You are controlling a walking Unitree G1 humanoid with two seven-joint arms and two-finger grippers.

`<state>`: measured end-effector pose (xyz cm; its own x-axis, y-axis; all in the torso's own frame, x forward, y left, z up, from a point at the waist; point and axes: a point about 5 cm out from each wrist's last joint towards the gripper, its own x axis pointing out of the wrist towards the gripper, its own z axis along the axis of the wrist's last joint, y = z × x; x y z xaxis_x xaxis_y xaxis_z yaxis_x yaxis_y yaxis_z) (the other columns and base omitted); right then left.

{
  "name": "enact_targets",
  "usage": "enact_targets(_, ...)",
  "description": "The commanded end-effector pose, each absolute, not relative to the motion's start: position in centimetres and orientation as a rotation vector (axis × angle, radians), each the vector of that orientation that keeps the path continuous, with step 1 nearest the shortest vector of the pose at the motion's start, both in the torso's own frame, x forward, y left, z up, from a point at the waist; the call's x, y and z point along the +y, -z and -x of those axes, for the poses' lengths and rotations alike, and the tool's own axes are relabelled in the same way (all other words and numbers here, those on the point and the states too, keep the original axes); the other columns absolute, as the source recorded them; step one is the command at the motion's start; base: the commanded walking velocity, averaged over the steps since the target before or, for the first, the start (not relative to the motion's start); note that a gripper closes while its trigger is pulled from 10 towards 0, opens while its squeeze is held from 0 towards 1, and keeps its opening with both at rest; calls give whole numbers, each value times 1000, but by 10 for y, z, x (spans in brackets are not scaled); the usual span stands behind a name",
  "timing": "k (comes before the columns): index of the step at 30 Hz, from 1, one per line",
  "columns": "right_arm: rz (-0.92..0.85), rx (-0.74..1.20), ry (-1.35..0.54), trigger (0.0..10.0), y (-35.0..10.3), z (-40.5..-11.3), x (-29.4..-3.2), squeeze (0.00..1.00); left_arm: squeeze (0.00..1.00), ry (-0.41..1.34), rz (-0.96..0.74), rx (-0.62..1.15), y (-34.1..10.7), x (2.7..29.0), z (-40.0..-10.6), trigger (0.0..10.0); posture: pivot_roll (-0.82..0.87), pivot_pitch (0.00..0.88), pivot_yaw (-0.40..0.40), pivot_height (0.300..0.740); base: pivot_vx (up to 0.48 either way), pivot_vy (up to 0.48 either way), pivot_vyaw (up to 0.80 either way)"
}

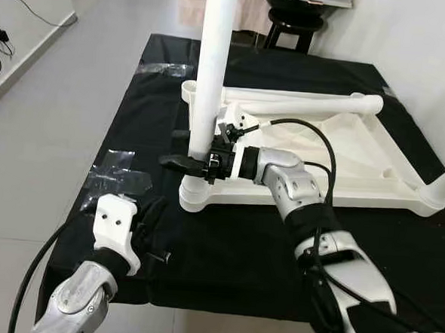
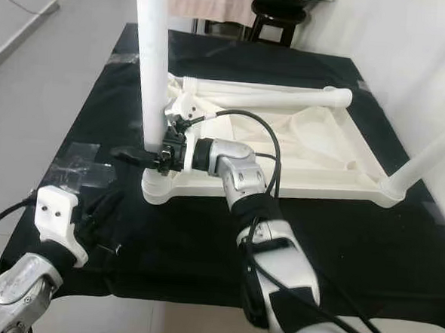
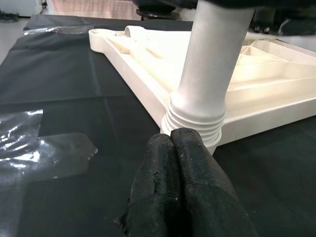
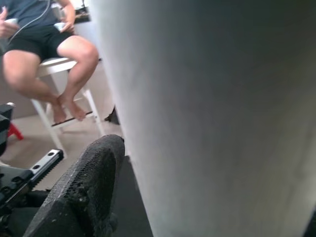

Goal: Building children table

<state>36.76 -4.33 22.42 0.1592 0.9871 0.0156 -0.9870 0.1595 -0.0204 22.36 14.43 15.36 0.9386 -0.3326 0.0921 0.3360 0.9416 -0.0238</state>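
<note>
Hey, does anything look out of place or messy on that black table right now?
Mostly tidy. Strips of clear tape are stuck down on the black cloth beside the upturned white tabletop. One table leg lies unattached across it while the right gripper clasps the upright leg.

Right arm (image 1: 293,187): silver segmented shell, black joints, black cable looped above.
Left arm (image 1: 78,297): silver, white wrist housing with two screw holes, black cable.
Finger pads (image 3: 182,192): black, rough-textured.

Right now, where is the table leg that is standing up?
The upright leg stands in the near left corner socket of the upside-down tabletop on the black cloth, with the right tool closed around its base.
</note>
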Motion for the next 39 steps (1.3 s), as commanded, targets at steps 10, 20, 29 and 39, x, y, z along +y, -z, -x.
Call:
enact_targets(10, -1, 4, -1617, 0, -224, -362, -36, 0, 0, 353, 52, -87, -148, 137, -224, 10000, 108, 58, -123, 740, 0, 0, 0)
enact_targets(20, 27, -51, -1277, 0, -218, -378, -57, 0, 0, 351, 50, -87, -149, 139, -226, 10000, 83, 75, -120, 740, 0, 0, 0)
enact_targets(29, -167, 119, -645, 0, -163, -335, -24, 0, 0, 341, -30, -75, -150, 145, -229, 10000, 54, 78, -73, 740, 0, 0, 0)
enact_targets(39, -80, 63, -729, 10000, -188, -362, -23, 0, 0, 253, -383, -53, -149, 148, -229, 10000, 76, 45, -83, 740, 0, 0, 0)
